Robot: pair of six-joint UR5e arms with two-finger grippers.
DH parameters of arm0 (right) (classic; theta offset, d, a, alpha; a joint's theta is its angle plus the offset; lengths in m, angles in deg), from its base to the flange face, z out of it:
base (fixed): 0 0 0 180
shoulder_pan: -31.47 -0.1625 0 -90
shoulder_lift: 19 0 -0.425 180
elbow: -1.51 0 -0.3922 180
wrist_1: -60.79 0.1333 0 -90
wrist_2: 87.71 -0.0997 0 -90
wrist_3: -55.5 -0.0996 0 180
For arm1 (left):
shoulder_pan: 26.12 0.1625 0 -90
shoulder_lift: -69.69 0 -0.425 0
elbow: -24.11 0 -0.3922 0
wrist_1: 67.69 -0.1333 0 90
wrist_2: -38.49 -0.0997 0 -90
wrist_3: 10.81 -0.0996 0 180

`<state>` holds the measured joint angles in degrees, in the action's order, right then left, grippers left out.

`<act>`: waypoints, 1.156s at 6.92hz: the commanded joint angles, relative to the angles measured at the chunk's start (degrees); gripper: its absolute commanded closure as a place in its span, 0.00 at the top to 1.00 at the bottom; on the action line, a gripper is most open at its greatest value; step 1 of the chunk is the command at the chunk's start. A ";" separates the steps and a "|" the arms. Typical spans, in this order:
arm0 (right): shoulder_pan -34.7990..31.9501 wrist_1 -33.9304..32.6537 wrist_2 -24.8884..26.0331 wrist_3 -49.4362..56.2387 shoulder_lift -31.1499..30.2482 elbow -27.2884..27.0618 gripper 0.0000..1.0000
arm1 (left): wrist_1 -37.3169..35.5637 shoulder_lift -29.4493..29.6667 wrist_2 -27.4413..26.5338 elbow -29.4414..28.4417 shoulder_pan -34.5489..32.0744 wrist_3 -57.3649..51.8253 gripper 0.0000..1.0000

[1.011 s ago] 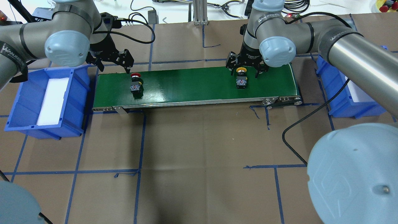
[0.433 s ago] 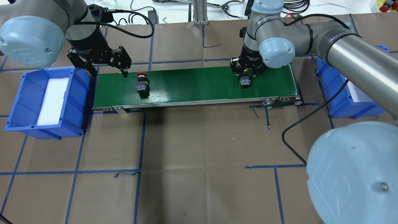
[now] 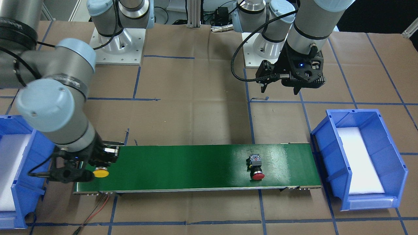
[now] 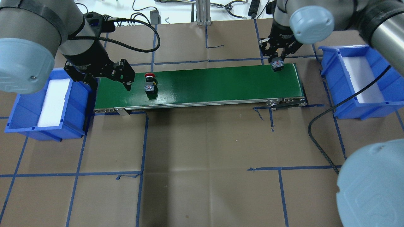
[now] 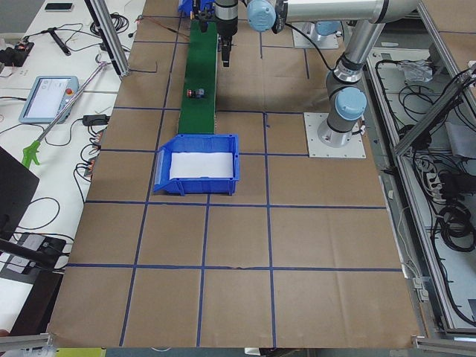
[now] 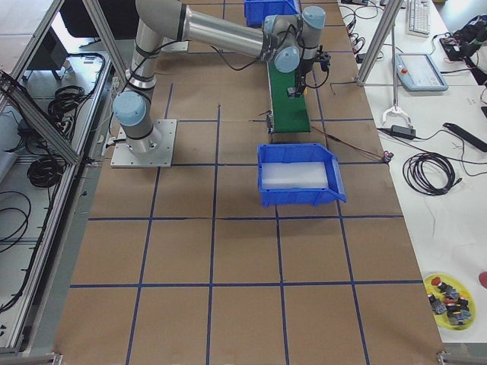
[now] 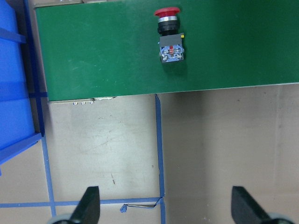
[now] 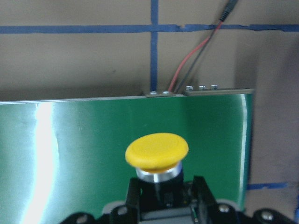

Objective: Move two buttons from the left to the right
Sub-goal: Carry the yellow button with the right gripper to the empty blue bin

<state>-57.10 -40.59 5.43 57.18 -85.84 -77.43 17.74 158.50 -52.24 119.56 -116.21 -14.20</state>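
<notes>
While the yellow button sits clamped in the right gripper over the right end of the green belt, cap pointing away from the robot, the red button lies on its side near the belt's left end. The left gripper hangs raised near that end, jaws spread wide and empty. Blue bins flank both belt ends.

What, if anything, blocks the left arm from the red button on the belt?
Likely nothing, so probably yes. The left hand hangs open and empty near the end of the green belt. The red button lies alone on it close by, with nothing between them.
</notes>
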 commanded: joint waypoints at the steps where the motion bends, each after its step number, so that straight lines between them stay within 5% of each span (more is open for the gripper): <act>1: 12.57 10.39 0.20 15.47 -4.08 5.72 0.04 | -0.61 -0.92 0.03 0.71 0.18 -0.04 1.00; 3: 25.25 9.80 -0.50 31.04 -3.22 5.91 0.04 | -0.53 -0.92 0.12 0.71 2.36 -0.47 1.00; 5: 28.80 7.10 -1.38 32.86 -0.50 3.20 0.04 | -0.53 -1.01 0.20 0.36 2.11 0.57 1.00; 8: 28.81 -10.73 -1.99 31.56 -2.15 -10.05 0.04 | -0.53 -0.84 0.20 0.35 1.85 1.54 1.00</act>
<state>-28.34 -45.73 3.83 89.83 -87.62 -82.65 17.21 157.60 -52.04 119.87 -114.31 -12.90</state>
